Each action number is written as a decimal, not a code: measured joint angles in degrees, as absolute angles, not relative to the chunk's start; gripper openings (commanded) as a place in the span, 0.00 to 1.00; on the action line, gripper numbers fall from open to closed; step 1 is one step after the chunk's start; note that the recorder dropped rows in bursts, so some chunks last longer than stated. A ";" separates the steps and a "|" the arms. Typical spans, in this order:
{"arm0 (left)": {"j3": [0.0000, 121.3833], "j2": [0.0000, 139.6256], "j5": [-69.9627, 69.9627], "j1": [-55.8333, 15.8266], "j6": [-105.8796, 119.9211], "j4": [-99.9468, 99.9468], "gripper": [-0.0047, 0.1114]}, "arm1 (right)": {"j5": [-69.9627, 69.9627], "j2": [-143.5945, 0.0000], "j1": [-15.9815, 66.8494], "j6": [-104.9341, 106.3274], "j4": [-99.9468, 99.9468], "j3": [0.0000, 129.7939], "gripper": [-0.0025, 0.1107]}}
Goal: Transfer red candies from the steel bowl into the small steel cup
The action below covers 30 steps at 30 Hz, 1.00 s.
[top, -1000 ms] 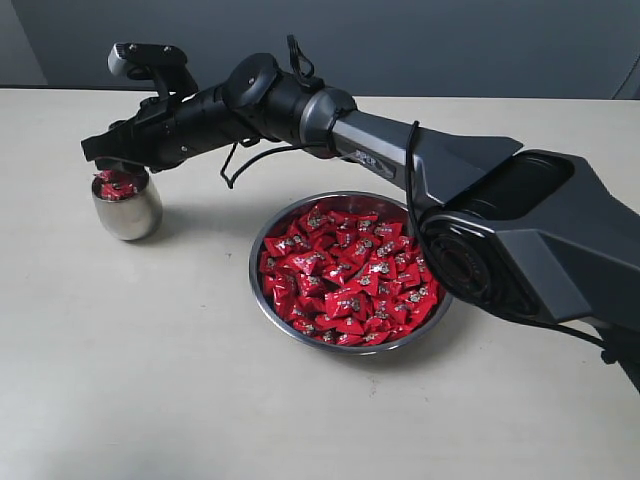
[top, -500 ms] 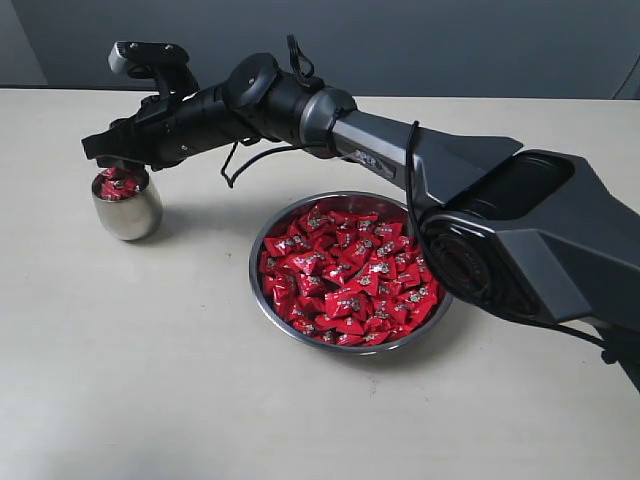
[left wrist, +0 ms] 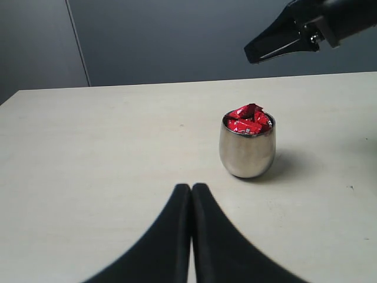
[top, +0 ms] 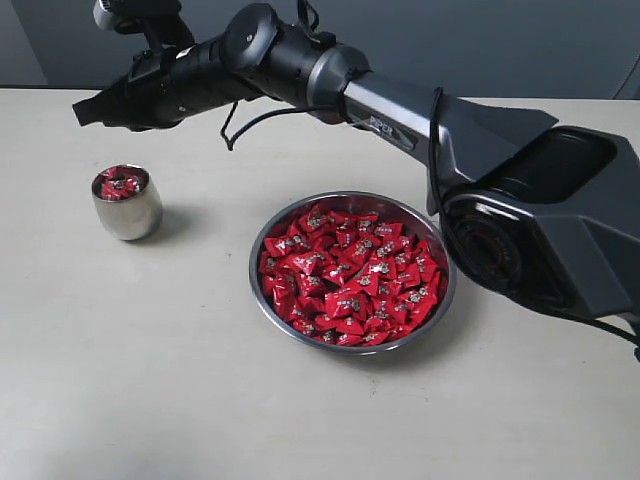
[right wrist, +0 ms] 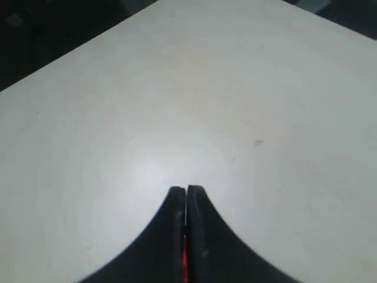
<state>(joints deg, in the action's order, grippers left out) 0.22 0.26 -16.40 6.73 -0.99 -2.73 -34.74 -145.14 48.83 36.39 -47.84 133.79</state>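
Note:
The steel bowl (top: 254, 286) sits mid-table, heaped with red candies (top: 345, 275). To its left stands the small steel cup (top: 127, 208), upright and filled to the brim with red candies (top: 120, 184). My right gripper (top: 82, 111) hangs shut in the air above and slightly left of the cup, well apart from it. In the right wrist view its jaws (right wrist: 186, 189) are pressed together over bare table; a thin red streak shows in the slit, and I cannot tell what it is. My left gripper (left wrist: 191, 187) is shut and empty, high over the table, short of the cup (left wrist: 247, 152).
The right arm (top: 400, 125) stretches from its base (top: 540, 230) at the right, passing above the bowl's far side. The beige table (top: 150, 380) ends at a dark wall behind.
My right gripper was open right over the cup's mouth. It has since risen, drifted slightly left and shut. The cup and bowl have not moved.

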 measured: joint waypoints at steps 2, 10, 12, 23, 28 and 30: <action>0.22 0.26 -16.40 6.73 -0.99 -2.73 0.04 | -34.74 -144.61 48.83 36.39 -45.67 133.79 0.02; 0.22 0.26 -16.40 6.73 -0.99 -2.73 0.04 | -33.93 -142.41 48.83 32.11 -37.29 133.79 0.02; 0.22 0.26 -16.40 6.73 -0.99 -2.73 0.04 | -33.20 -142.38 48.83 30.72 -35.65 133.79 0.02; 0.22 0.26 -16.40 6.73 -0.99 -2.73 0.04 | -32.27 -140.29 46.89 29.58 -34.51 133.79 0.02; 0.22 0.26 -16.40 6.73 -0.99 -2.73 0.04 | -34.94 -139.49 43.55 29.42 -34.90 133.57 0.02; 0.22 0.26 -16.40 6.73 -0.99 -2.73 0.04 | -34.83 -138.73 42.56 28.39 -34.90 132.26 0.02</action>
